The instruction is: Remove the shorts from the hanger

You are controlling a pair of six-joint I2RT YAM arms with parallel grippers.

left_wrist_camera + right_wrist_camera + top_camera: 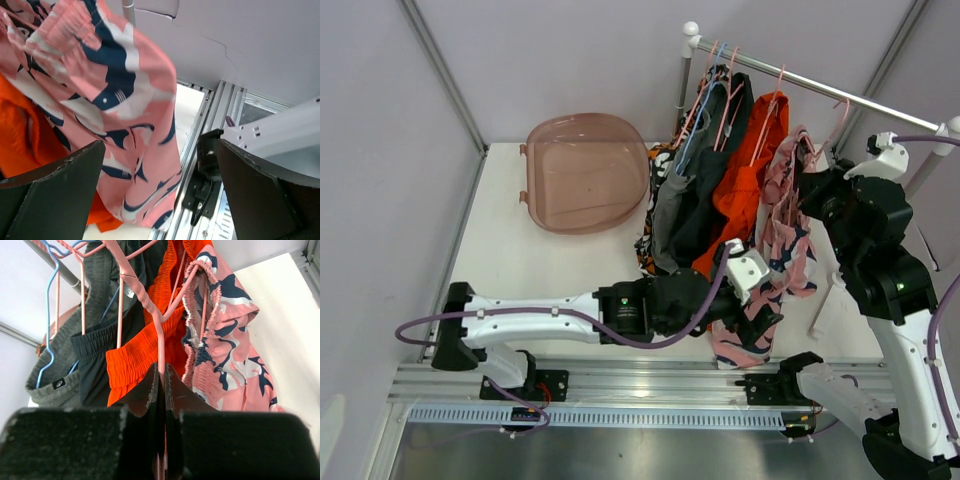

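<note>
1. Rail [840,92] runs across the back right of the table [520,260], with 5 shorts hanging from it on hangers.
2. Order from the left in the top view: blotch-patterned shorts [648,245], grey shorts [670,215], charcoal shorts [720,150], orange shorts [745,180], pink shark-print shorts [782,240].
3. Pink shark-print shorts are still up. In the right wrist view the elastic waistband is looped over 1 arm of the pink hanger [159,337], just beside the orange waistband.
4. Their legs hang down to the front edge of the table, in front of the orange pair.
5. Right gripper [161,372] has its fingers pinched together on the pink hanger's stem, below the hook. No gap shows between the pads apart from the hanger itself.
6. Right arm is raised at the right end of the rail, wrist close to the pink shorts' waistband.
7. Left gripper [160,145] has its jaws spread wide and holds nothing. Pink fabric hangs in front of the gap, orange fabric at the left edge of that view.
8. Can't tell whether either left finger touches the fabric.
9. Left arm reaches across well above the front of the table, wrist at the lower legs of the pink shorts.
10. Translucent pink tub [585,170] sits at the back left of the table, just left of the hanging shorts.
</note>
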